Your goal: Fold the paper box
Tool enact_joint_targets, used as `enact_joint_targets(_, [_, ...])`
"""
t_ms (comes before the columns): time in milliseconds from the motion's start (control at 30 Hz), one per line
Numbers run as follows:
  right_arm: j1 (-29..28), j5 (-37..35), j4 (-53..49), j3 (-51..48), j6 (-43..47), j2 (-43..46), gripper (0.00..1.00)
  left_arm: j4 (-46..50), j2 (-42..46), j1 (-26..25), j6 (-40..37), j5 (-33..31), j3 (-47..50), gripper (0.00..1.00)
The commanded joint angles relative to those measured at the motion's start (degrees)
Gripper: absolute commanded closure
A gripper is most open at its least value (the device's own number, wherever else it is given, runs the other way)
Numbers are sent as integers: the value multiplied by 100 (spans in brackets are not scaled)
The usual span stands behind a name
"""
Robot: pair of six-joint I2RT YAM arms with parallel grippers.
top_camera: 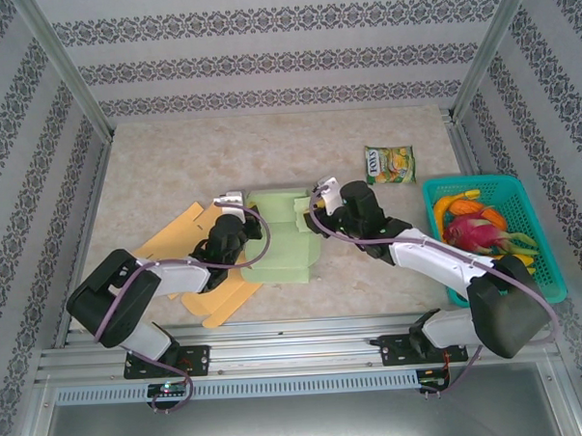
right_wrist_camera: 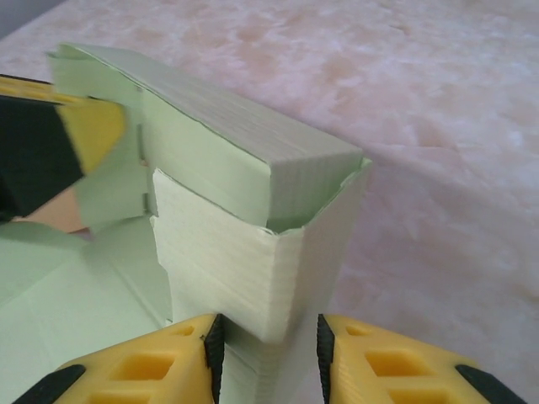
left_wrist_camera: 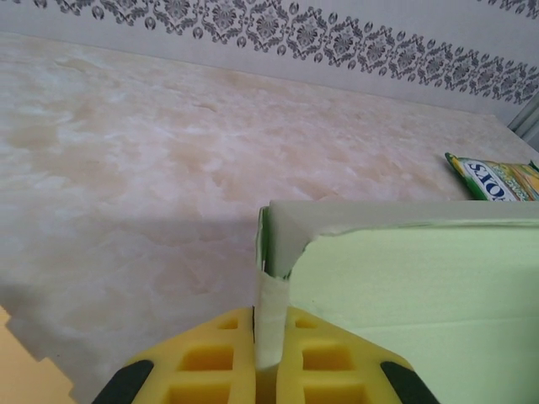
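The light green paper box (top_camera: 282, 240) lies partly folded in the middle of the table. My left gripper (top_camera: 236, 202) is at its far left corner and, in the left wrist view, my left gripper (left_wrist_camera: 271, 316) is shut on the thin upright side wall of the box (left_wrist_camera: 421, 278). My right gripper (top_camera: 324, 191) is at the box's far right corner. In the right wrist view, my right gripper (right_wrist_camera: 268, 324) straddles the folded corner of the box (right_wrist_camera: 219, 168). Its left pad touches the card, and a small gap shows at the right pad.
Tan cardboard sheets (top_camera: 176, 237) lie under and left of my left arm. A green snack packet (top_camera: 390, 163) (left_wrist_camera: 497, 178) rests behind the box on the right. A teal basket (top_camera: 538, 236) of toy fruit stands at the right edge.
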State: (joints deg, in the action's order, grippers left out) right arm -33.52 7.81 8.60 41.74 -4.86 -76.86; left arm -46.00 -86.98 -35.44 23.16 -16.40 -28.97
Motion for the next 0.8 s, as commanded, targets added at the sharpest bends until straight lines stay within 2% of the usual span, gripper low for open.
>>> enact_joint_targets(0, [-85, -736, 115, 209, -151, -165, 65, 98, 268, -95, 164, -129, 35, 100])
enact_joint_targets(333, [-283, -1011, 270, 463, -194, -664, 68, 346, 465, -248, 180, -208, 6, 100])
enact_joint_targets(467, [-404, -1525, 226, 549, -198, -811, 71, 815, 535, -355, 231, -614, -158, 100])
enact_joint_targets(567, [-514, -2283, 18, 650, -201, -893, 76, 1382, 581, -418, 415, -1127, -335, 100])
enact_joint_targets(700, [-618, -3860, -378, 758, -389, -1054, 76, 1961, 603, -487, 862, -1771, -462, 100])
enact_joint_targets(767, [-616, -4397, -437, 707, -458, -1077, 76, 2201, 601, -518, 1001, -2036, -531, 100])
